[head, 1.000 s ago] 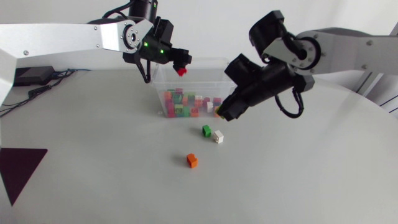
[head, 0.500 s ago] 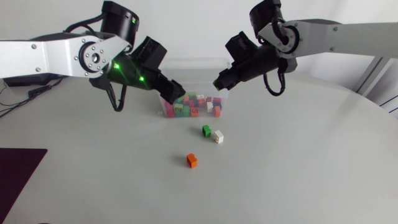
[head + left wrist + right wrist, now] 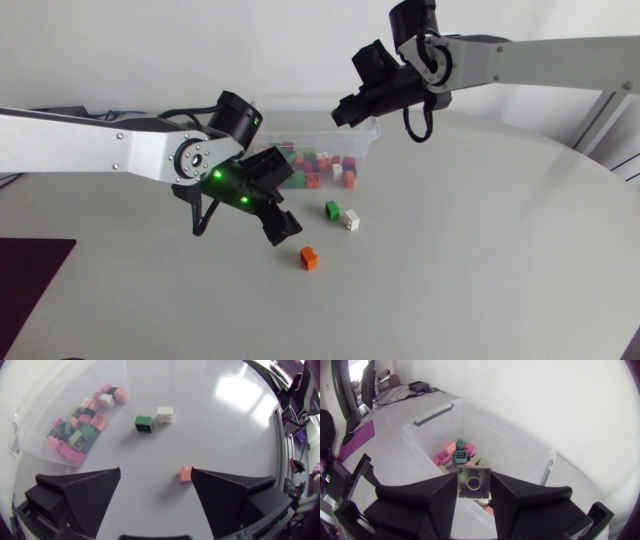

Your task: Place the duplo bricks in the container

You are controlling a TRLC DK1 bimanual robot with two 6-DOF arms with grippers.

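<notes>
The clear container [image 3: 366, 135] holds several coloured duplo bricks [image 3: 318, 168]. On the table in front of it lie an orange brick [image 3: 309, 258], a green brick [image 3: 332, 210] and a white brick [image 3: 350, 219]. My left gripper [image 3: 282, 224] hangs open and empty just left of the orange brick. In the left wrist view the orange brick [image 3: 186, 474] lies close to one finger [image 3: 227, 491], with the green brick [image 3: 143, 423] and white brick [image 3: 165, 415] farther ahead. My right gripper [image 3: 474, 491] is shut on a pale brick [image 3: 474, 479] above the container [image 3: 437, 414].
The container [image 3: 30, 415] stands at the table's far middle. The grey tabletop [image 3: 480, 260] runs wide to the right and front. A dark purple mat [image 3: 30, 270] lies at the left front edge.
My left gripper let the red brick go over the container, opened, and swung down toward the orange brick. My right gripper rose with its brick from the container's front corner to above it.
</notes>
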